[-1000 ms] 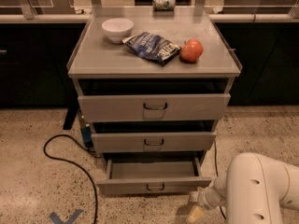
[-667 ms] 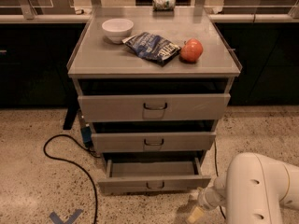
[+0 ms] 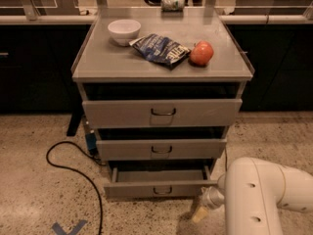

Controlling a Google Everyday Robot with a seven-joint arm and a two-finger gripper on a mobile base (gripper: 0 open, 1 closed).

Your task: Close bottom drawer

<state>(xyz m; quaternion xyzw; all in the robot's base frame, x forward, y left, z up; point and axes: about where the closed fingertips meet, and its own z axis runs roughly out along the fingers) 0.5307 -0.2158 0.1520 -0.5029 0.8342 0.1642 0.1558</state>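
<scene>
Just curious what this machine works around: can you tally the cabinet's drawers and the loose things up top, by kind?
Drawers: 3 (top drawer, middle drawer, bottom drawer)
White bowl: 1
Snack bag: 1
Red fruit: 1
Can, far back: 1
Total: 7
The gripper sits low near the floor, right of the bottom drawer's front.
</scene>
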